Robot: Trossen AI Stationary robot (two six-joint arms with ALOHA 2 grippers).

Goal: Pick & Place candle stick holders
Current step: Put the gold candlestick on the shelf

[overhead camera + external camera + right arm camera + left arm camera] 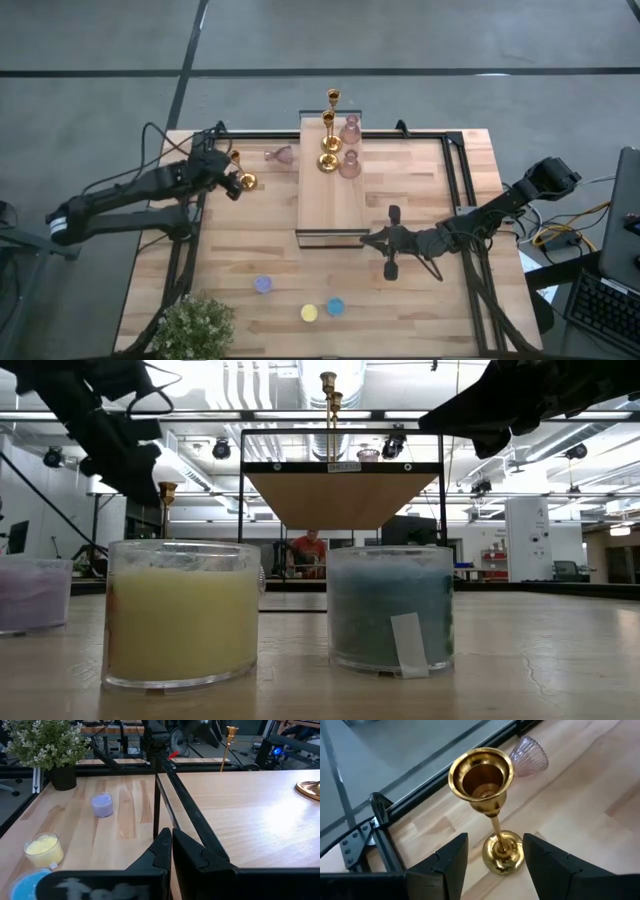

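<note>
A gold candle stick holder [485,775] stands upright on its round base [503,855] at the table's far left; it also shows in the high view [243,172]. My left gripper [495,842] is open, well above the table and short of that holder. A pink holder [281,154] lies on its side just beyond. Two gold holders [329,140] and two pink ones [349,163] stand on the wooden block [330,205]. Purple [263,284], yellow [309,313] and blue [335,306] cups stand near the front edge. My right gripper [171,845] is shut and empty by the block's near right corner.
A black frame rail [190,815] runs along the block's edge right in front of my right gripper. A potted plant [195,325] stands at the near left corner. Black rails [385,820] border the table's far left edge beside the gold holder.
</note>
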